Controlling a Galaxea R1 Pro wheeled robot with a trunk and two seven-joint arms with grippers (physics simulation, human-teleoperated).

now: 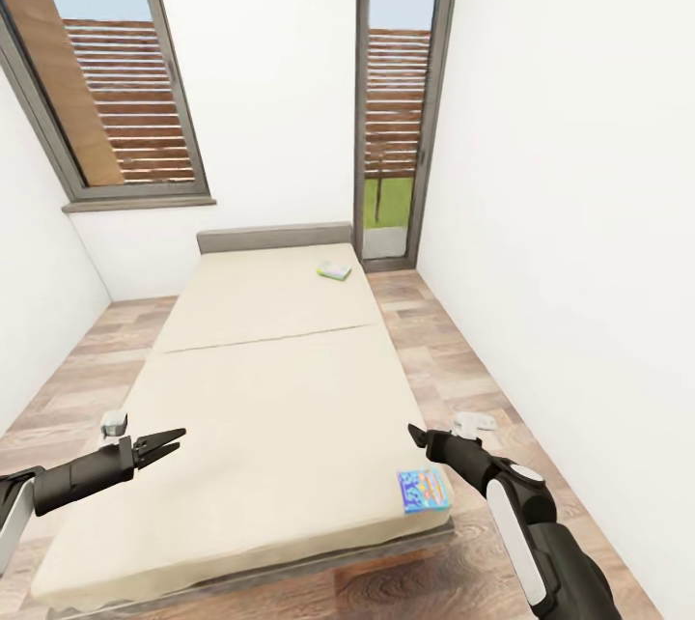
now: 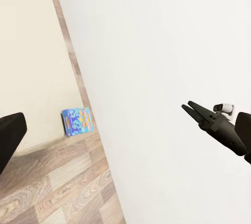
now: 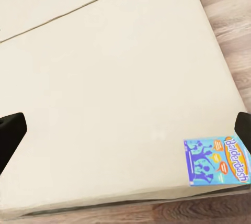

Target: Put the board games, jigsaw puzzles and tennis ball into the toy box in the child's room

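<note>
The bed (image 1: 270,379), a cream mattress with a grey headboard (image 1: 275,237), lies in front of me. A blue board game (image 1: 425,490) lies flat at the bed's near right corner; it also appears in the right wrist view (image 3: 214,162) and the left wrist view (image 2: 77,121). A second, pale board game (image 1: 334,270) rests near the headboard on the right side. My left gripper (image 1: 172,440) hovers open over the bed's near left edge. My right gripper (image 1: 415,434) is open and empty, just above and beyond the blue game. The table and toy box are out of view.
White walls close in on both sides. A window (image 1: 125,89) is at the back left and a tall glass door (image 1: 396,98) at the back right. Strips of wooden floor (image 1: 463,379) run along both sides of the bed.
</note>
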